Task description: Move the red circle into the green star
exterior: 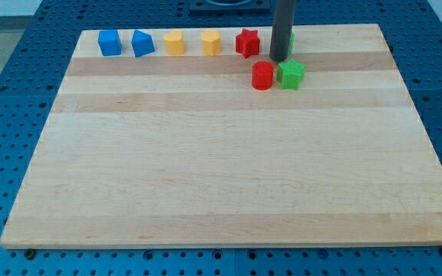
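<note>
The red circle (262, 75) sits on the wooden board (229, 153) near the view's top, touching or almost touching the green star (290, 73) on its right. My tip (277, 59) is just above and between these two blocks, slightly nearer the red circle's upper right. The dark rod rises out of the view's top. A second green block (291, 41) is mostly hidden behind the rod.
A row along the board's top edge holds a blue cube (110, 43), a blue block (142, 44), a yellow block (174, 42), another yellow block (211, 42) and a red star (247, 42). Blue perforated table surrounds the board.
</note>
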